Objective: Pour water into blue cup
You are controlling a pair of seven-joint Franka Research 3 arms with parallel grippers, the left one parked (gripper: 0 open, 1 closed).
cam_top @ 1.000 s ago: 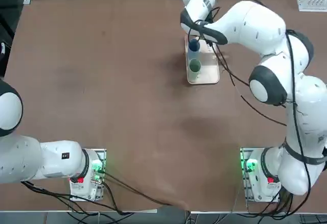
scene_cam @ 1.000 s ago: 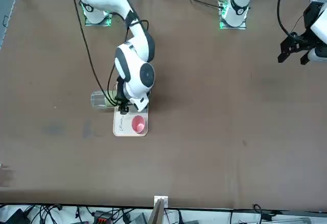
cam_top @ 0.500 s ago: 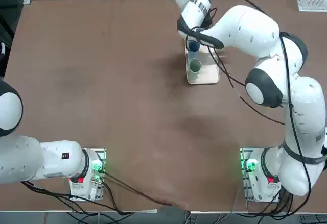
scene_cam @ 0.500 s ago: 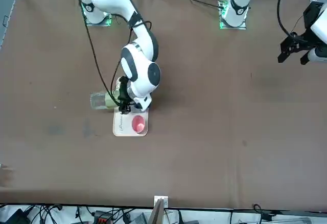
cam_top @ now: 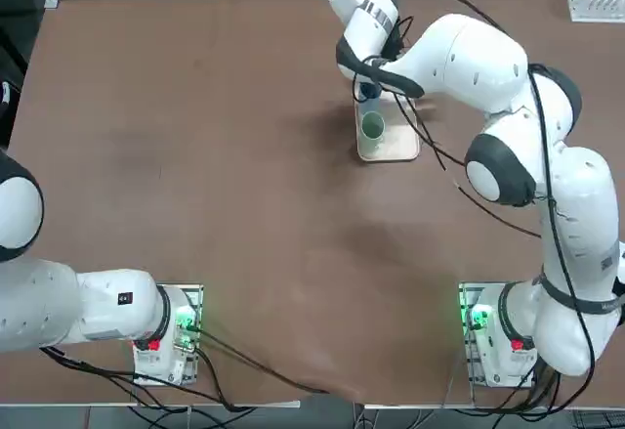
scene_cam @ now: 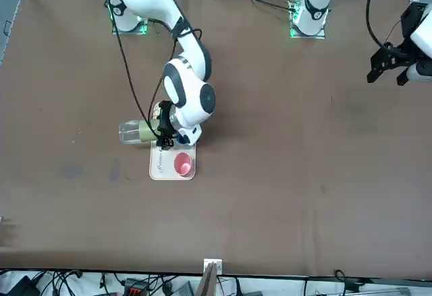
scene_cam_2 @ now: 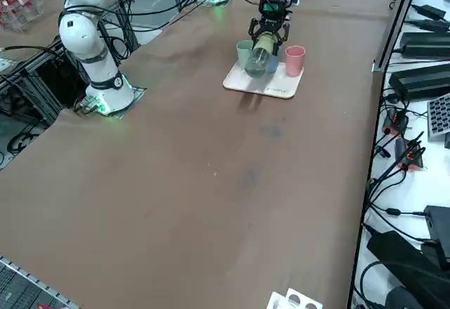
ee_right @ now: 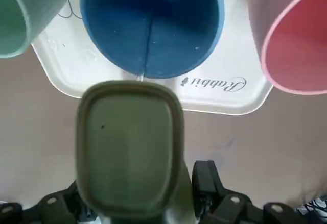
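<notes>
Right gripper (ee_right: pixel 144 191) pinching tilted bottle (ee_right: pixel 130 147) beside blue cup (ee_right: pixel 179 35), water (ee_right: pixel 140 77) running in; needing steady tilt, stream staying inside rim, gentle righting before overfilling.

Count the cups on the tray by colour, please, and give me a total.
Blue cup: 1, under the mouth of the bottle that the right gripper holds
Pink cup: 1
Green cup: 1
Total on the tray: 3

white rounded arm (cam_top: pixel 488 58) – charcoal joint bands, loose black cables (cam_top: pixel 553 214), black gripper (scene_cam: pixel 165 126)
</notes>
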